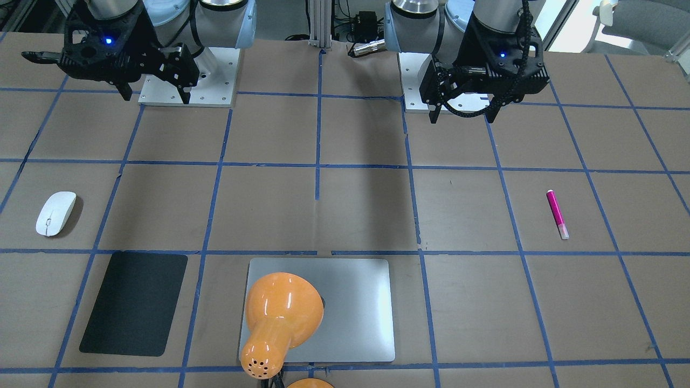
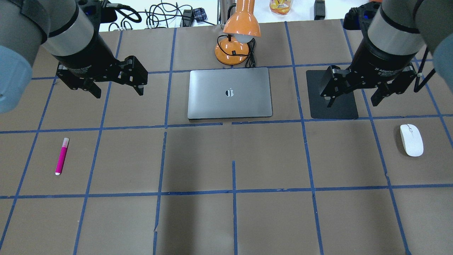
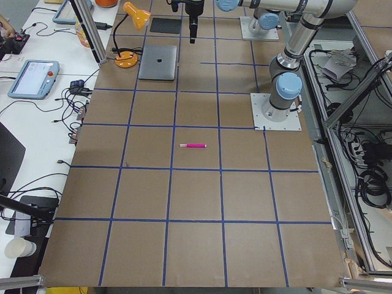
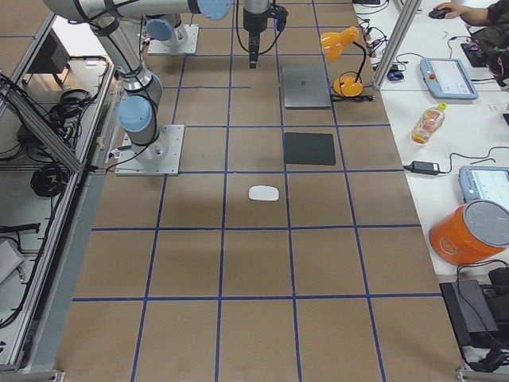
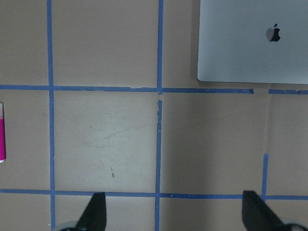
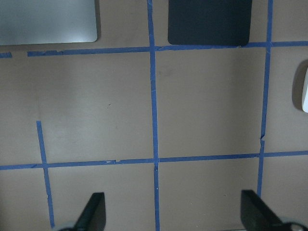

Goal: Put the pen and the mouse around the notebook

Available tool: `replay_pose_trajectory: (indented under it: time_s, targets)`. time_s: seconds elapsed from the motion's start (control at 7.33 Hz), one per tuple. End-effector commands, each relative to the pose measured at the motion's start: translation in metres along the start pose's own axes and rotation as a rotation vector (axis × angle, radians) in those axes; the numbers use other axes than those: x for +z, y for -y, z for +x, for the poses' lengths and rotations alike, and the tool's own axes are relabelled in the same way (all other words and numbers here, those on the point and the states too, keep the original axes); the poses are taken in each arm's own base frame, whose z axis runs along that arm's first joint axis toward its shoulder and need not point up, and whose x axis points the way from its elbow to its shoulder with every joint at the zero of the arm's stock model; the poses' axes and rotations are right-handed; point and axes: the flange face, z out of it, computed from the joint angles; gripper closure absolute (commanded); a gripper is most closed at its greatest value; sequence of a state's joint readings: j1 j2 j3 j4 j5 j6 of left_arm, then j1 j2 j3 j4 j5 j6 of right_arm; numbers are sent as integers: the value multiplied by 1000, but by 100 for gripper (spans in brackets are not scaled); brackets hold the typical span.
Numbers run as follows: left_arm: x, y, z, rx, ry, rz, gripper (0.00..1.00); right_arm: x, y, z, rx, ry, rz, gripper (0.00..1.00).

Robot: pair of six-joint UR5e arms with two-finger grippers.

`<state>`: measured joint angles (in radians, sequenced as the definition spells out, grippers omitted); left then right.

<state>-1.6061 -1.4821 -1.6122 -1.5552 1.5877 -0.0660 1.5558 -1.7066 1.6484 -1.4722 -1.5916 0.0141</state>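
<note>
The magenta pen [image 2: 62, 156] lies flat on the table's left side, left of my left gripper [image 2: 118, 94], which hangs open and empty above the table. At the left edge of the left wrist view only the pen's [image 5: 1, 132] side shows. The white mouse [image 2: 411, 140] rests on the right side, near and right of my open, empty right gripper [image 2: 352, 103]. The silver notebook [image 2: 230, 92] lies closed at the far middle, between the two grippers. Across the table, the pen [image 1: 557, 214] and mouse [image 1: 55, 213] sit at opposite sides.
A black mat [image 2: 318, 106] lies right of the notebook, beyond my right gripper. An orange desk lamp [image 2: 240, 32] stands behind the notebook with its head over the far edge. Blue tape lines grid the brown table. Cables and operator desks lie beyond the far edge.
</note>
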Motion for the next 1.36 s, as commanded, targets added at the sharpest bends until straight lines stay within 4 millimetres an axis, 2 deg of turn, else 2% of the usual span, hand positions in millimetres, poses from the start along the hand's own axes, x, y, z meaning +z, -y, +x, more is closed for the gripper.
replay_pose_trajectory:
  time_s: [0.0,0.27,0.41,0.55,0.68,0.82,0.95,1.09,1.23]
  targets:
    - [0,0,0,0,0,0,0,5,3,1,-5,6,-6,0]
    - [0,0,-5,2,4,-4,0,3,6,8,18,3,5,0]
    - [5,4,-14,41,11,-15,0,1,8,8,17,3,17,0]
    - [28,7,-29,73,9,-45,0,2,16,27,57,4,27,0]
    - [53,12,-55,70,9,-56,0,10,29,78,147,8,19,0]
    - [90,19,-106,58,1,-96,0,40,54,134,189,16,-18,0]
    - [133,21,-169,-12,-14,-122,0,60,80,177,185,3,19,0]
    - [169,14,-217,36,-14,-114,0,93,101,217,162,6,-8,0]
    - [204,8,-252,117,-1,-82,0,117,108,259,178,31,-26,0]
